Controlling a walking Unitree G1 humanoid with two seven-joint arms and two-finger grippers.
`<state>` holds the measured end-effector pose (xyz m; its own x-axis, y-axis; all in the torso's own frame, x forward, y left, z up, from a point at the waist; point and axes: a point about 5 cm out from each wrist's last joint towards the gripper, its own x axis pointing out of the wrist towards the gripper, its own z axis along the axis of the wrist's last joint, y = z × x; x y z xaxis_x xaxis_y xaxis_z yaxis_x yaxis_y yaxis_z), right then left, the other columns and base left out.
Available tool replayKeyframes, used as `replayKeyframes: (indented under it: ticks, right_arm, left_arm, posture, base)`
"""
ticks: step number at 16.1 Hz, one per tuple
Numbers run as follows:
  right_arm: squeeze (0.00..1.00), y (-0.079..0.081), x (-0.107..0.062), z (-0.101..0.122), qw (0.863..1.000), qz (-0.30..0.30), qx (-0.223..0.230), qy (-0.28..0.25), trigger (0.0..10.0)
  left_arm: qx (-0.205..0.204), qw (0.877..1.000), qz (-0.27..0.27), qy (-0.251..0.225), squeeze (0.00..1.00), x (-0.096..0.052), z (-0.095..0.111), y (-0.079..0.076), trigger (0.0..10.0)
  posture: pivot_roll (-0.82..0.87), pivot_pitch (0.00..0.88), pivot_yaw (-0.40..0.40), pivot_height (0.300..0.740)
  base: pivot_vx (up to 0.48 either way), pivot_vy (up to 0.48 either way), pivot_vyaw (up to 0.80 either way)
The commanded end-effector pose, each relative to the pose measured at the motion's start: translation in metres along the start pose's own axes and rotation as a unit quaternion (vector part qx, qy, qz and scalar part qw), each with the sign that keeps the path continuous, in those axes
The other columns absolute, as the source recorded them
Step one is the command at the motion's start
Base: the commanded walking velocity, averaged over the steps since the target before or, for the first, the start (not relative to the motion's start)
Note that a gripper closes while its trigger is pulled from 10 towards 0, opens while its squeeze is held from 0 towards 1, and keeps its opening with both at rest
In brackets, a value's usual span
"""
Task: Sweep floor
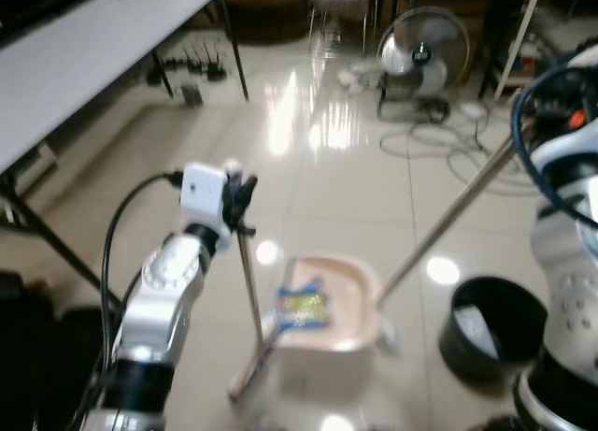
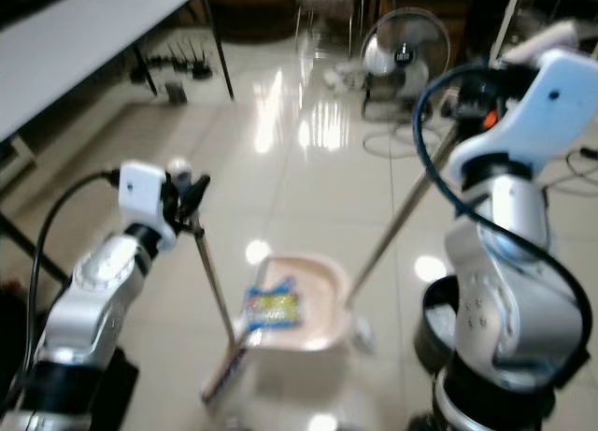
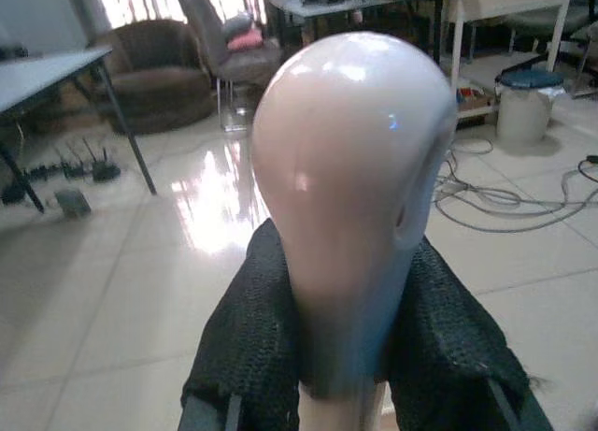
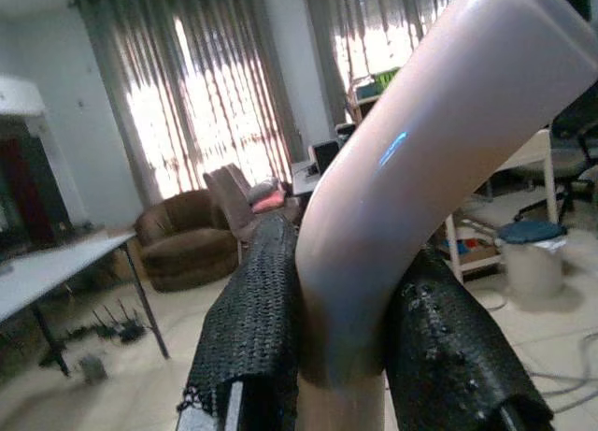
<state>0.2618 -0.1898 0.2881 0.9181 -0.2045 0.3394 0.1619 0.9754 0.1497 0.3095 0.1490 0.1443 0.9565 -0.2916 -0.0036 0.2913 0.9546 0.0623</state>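
On the glossy tile floor [image 1: 327, 169] we're holding two tools. Our left gripper [image 3: 341, 356] is clamping the broom handle [image 1: 249, 281] at its rounded pink top; broom head's sitting by the dustpan's left edge. Our right gripper [image 4: 341, 347] is squeezing the dustpan handle [image 1: 448, 221]. Pink dustpan [image 1: 341, 309] is resting w/ a colourful wrapper [image 1: 301, 308] inside; black bin [image 1: 491, 323] just right of it.

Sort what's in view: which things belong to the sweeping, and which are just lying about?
Job: broom in left gripper; dustpan, handle in right gripper; wrapper in it; black bin.
Lying about: fan; cables; table; armchair.
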Motion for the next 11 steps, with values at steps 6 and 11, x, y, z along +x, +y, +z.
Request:
replayKeyframes:
  ticks: [6,11]
  right_arm:
    - [0.00,0.005,0.007,0.022,0.998,0.034,0.014,-0.050,10.0]
    - [0.00,-0.001,0.013,0.025,0.998,0.037,-0.005,-0.056,10.0]
  left_arm:
    - [0.011,1.000,0.012,-0.005,0.00,-0.003,0.005,0.005,10.0]
    - [0.013,1.000,0.015,-0.009,0.00,0.001,0.008,0.005,10.0]
  posture:
    - [-0.06,0.042,0.099,0.740]
    - [-0.07,0.035,0.095,0.740]
  base:
    - [0.000,-0.265,0.00]
    - [0.000,-0.265,0.00]
